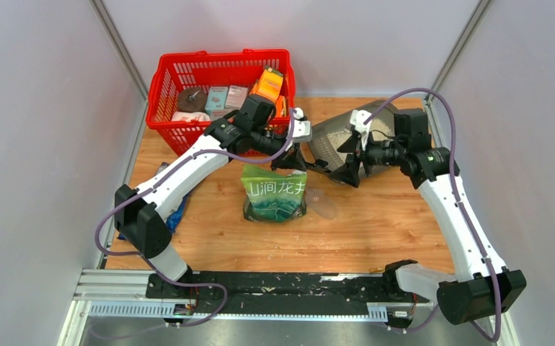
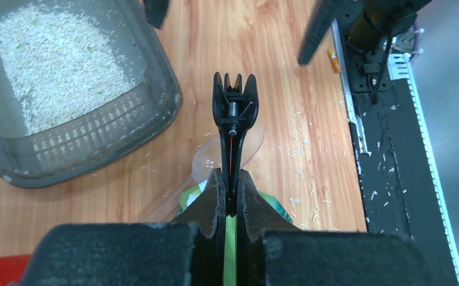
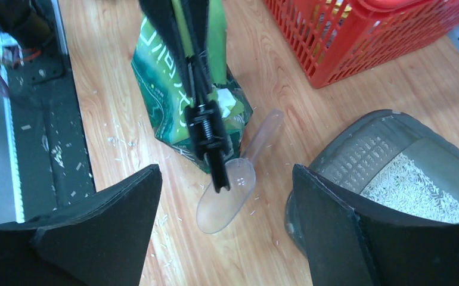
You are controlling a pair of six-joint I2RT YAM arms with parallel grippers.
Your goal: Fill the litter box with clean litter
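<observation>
Left wrist, litter box [image 2: 96,140] left of left pincer [image 2: 231,182] gripping clip [image 2: 234,107]

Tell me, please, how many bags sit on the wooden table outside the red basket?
2: a green-and-white printed pouch at centre; a blue bag, mostly hidden under the left arm, at left. Others may be hidden.

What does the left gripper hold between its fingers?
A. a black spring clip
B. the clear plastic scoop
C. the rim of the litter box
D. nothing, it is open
A: in the left wrist view the left gripper is shut on the black spring clip, while the clear scoop lies on the table.
</observation>
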